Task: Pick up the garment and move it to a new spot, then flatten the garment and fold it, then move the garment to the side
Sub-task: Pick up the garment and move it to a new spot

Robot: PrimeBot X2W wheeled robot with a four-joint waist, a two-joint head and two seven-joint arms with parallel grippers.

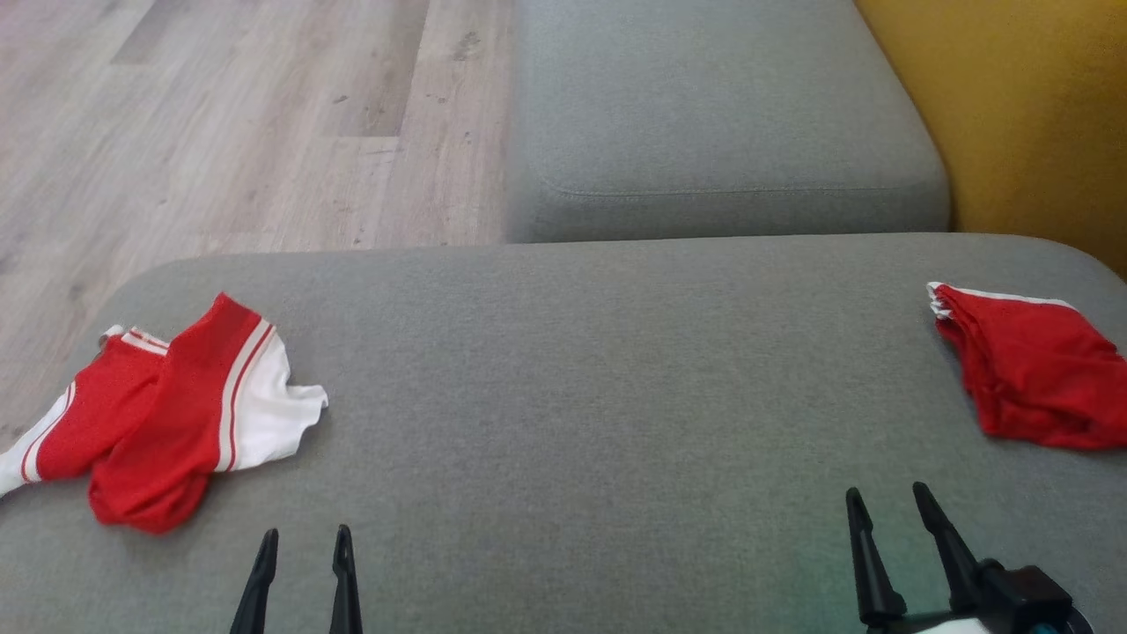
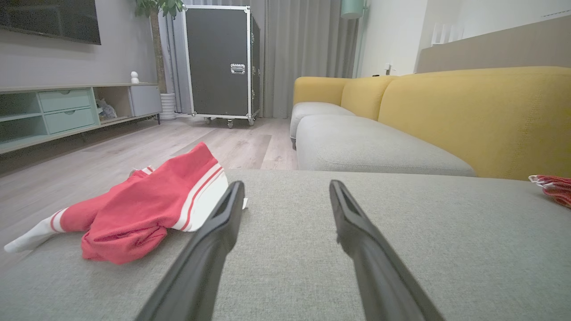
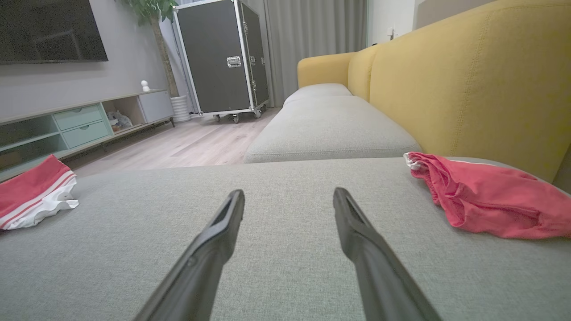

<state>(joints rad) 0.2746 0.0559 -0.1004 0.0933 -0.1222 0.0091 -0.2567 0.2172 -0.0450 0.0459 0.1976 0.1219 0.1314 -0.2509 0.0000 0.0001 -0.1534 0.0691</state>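
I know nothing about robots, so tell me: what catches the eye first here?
Two red garments on the grey sofa cushion: a crumpled red-and-white striped garment at its left end, a red bundle at its right. Nearer the camera, the left tool and right tool stand open, holding nothing.

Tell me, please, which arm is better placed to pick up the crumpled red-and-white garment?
Left, probably: the open left pincer sits close to the red-and-white garment on the grey cushion, while the right pincer lies across the cushion near the other red garment.

L gripper (image 1: 305,534) & R gripper (image 1: 886,490): 2 long black tapered fingers (image 1: 867,563) each, pointed tips. R has black block (image 1: 1026,599) at base.
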